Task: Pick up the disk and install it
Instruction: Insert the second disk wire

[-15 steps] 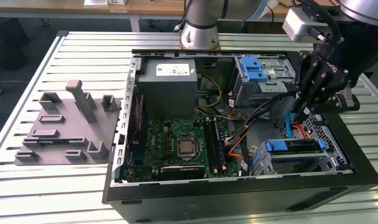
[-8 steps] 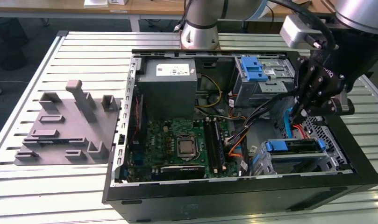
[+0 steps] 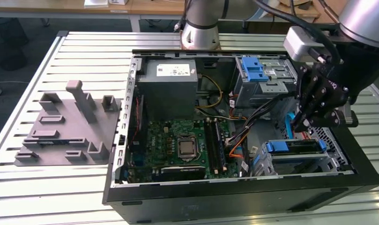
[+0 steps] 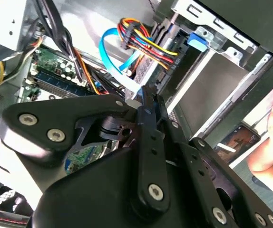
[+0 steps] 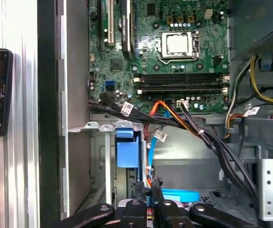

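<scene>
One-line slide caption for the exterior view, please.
Empty gripper inside the open computer case, above the blue-framed disk in the drive cage.

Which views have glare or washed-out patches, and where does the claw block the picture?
Exterior view: even light, pale sheen on the slatted table, the case interior darker. Second wrist view: the metal wall behind the blue cable is blown out white, and the dark claw covers the lower half. First wrist view: a bright patch on the case floor beside the blue cable; motherboard evenly lit.
</scene>
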